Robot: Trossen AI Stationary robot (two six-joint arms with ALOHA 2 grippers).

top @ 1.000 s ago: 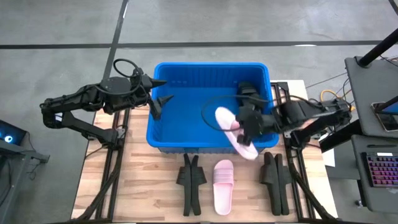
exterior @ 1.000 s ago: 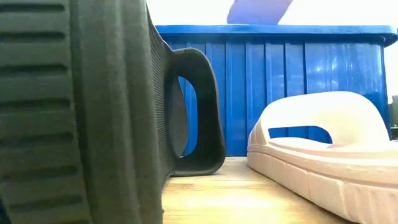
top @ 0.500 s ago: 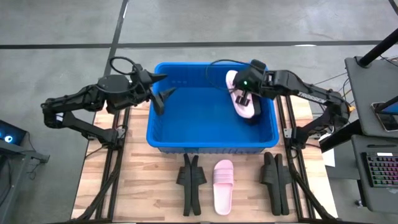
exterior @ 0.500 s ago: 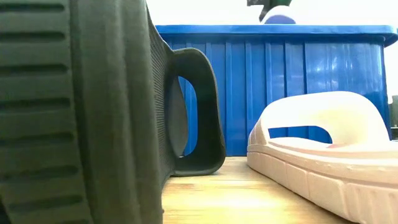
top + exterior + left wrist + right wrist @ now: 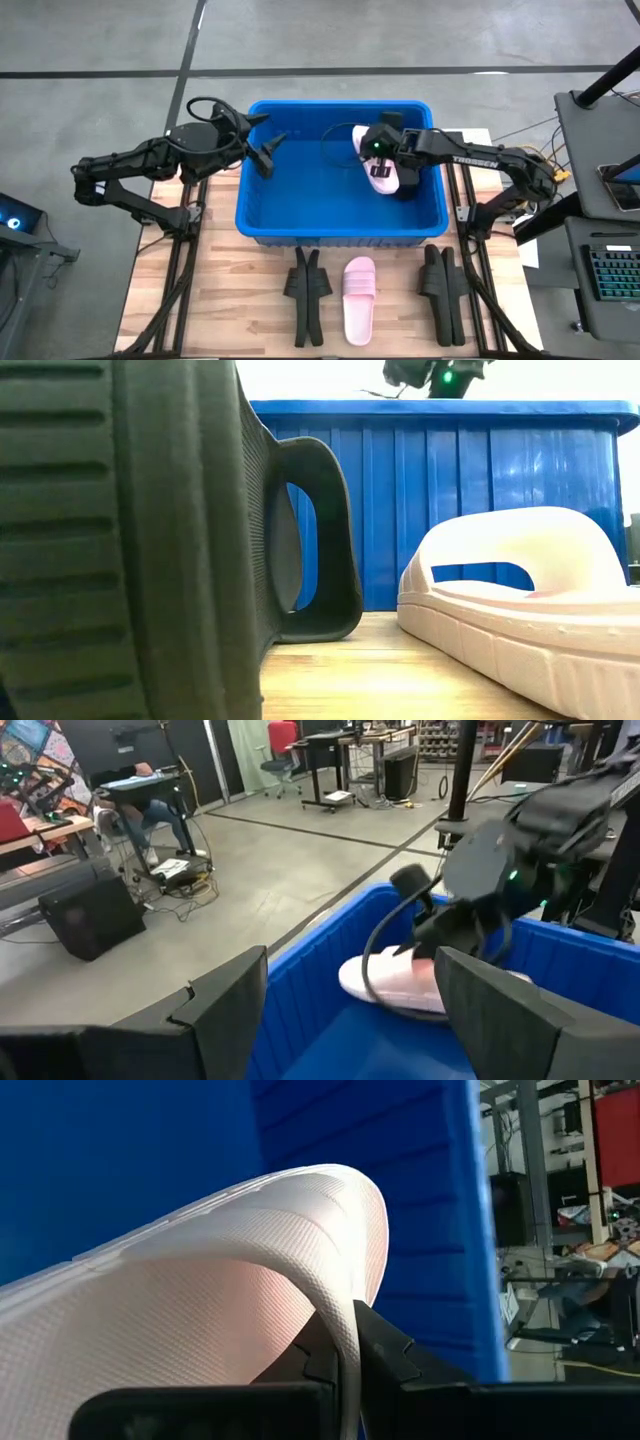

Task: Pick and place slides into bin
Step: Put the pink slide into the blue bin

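The blue bin [image 5: 340, 225] stands at the table's far middle. My right gripper [image 5: 386, 168] is inside it near the far right corner, shut on a light pink slide [image 5: 376, 170], which also shows in the left wrist view [image 5: 400, 985]. My left gripper [image 5: 264, 156] is open and empty above the bin's left rim. The other pink slide [image 5: 359, 298] lies sole down on the table in front of the bin. One pair of black slides [image 5: 307, 290] stands on edge to its left and another [image 5: 440, 290] to its right. My right gripper pinches the pink slide's strap [image 5: 345, 1315] at its edge between the two fingers [image 5: 385, 1355], one on each face of the thin arched strap. The slide hangs tilted inside the bin. Whether it touches the bin's floor, I cannot tell.
In the low view one black slide [image 5: 150, 540] stands close by, and the pink slide [image 5: 520, 590] lies before the bin's near wall [image 5: 450, 500]. Bare wood shows along the table's near edge. Desks and a seated person show in the room beyond.
My right gripper has carried the pink slide from above the bin's near right rim toward the far edge, then down and slightly left into the bin's far right part. The slide has turned about with it.
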